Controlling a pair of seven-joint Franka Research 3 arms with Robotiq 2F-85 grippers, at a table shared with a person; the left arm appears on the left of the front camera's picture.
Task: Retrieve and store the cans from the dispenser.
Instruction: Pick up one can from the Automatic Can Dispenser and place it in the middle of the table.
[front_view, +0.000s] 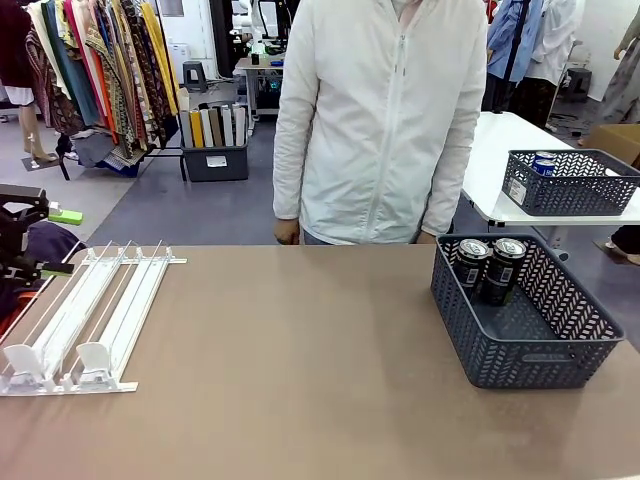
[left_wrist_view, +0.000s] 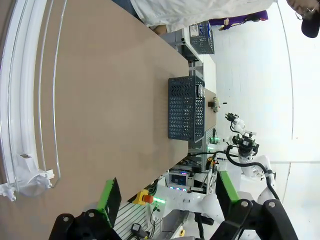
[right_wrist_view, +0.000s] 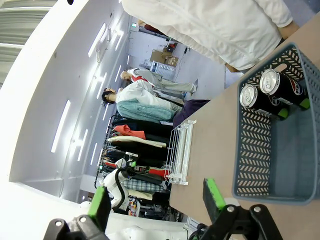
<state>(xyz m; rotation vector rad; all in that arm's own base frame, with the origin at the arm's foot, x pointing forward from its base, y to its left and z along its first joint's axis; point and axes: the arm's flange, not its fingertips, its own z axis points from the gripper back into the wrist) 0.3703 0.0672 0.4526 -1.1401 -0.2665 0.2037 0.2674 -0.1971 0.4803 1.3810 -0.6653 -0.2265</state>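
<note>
With the rack (front_view: 85, 320) at the table's 9 o'clock showing bare lanes and two black cans (front_view: 489, 268) upright in the basket (front_view: 530, 345) at 3 o'clock, both grippers (left_wrist_view: 167, 197) (right_wrist_view: 157, 197) hang wide open, holding nothing, so the work looks finished.

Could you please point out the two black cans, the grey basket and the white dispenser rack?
Left can (front_view: 471, 250): front view, on its silver top.
Right can (front_view: 509, 248): front view, on its silver top.
Basket (front_view: 525, 372): front view, near lattice wall.
Dispenser rack (front_view: 96, 362): front view, on a pusher block.
</note>
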